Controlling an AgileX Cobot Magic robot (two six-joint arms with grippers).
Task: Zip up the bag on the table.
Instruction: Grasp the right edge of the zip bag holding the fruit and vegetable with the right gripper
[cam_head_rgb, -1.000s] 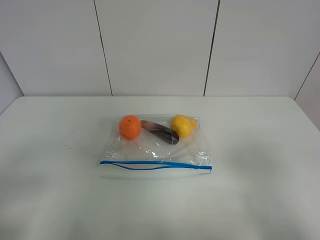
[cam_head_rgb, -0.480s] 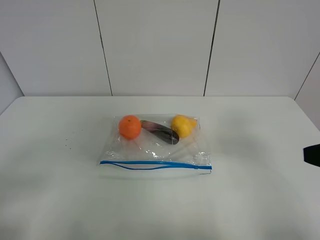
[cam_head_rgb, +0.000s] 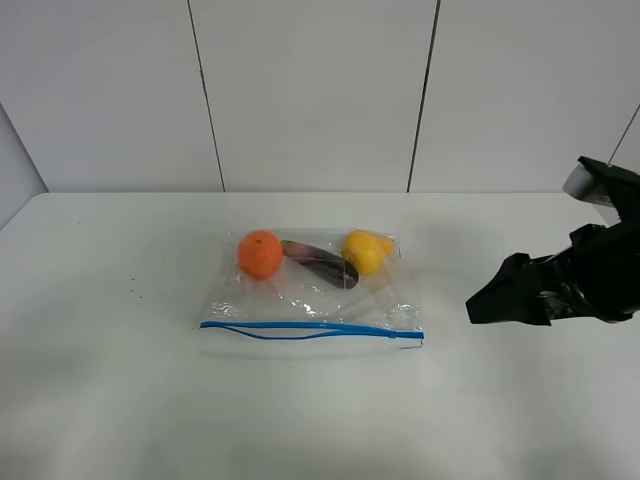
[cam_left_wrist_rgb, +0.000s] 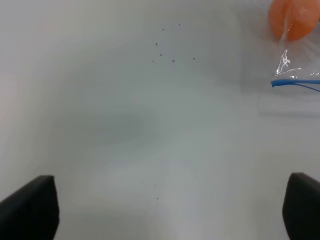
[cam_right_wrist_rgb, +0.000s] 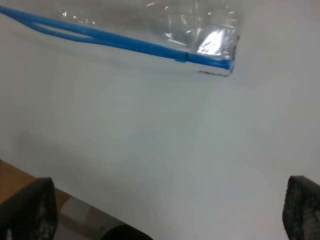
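Note:
The clear bag (cam_head_rgb: 310, 295) lies flat in the middle of the white table (cam_head_rgb: 100, 400). An orange (cam_head_rgb: 260, 253), a dark eggplant (cam_head_rgb: 322, 263) and a yellow pear (cam_head_rgb: 367, 250) show through its far side. Its blue zipper strip (cam_head_rgb: 310, 330) runs along the near edge, and its two strands gape apart over the left and middle part. My right gripper (cam_head_rgb: 490, 300) hovers to the right of the bag, apart from it, open and empty (cam_right_wrist_rgb: 165, 210). The right wrist view shows the strip's right end (cam_right_wrist_rgb: 200, 57). My left gripper (cam_left_wrist_rgb: 165, 207) is open and empty over bare table, left of the bag's corner (cam_left_wrist_rgb: 295, 82).
Small dark specks (cam_left_wrist_rgb: 167, 50) dot the table left of the bag. The table's near edge (cam_right_wrist_rgb: 60, 192) shows in the right wrist view, with brown floor (cam_right_wrist_rgb: 12, 180) below it. A white panelled wall (cam_head_rgb: 310, 90) stands behind the table.
My right arm has come into the exterior view from the right edge and moved left toward the bag. The bag has not moved.

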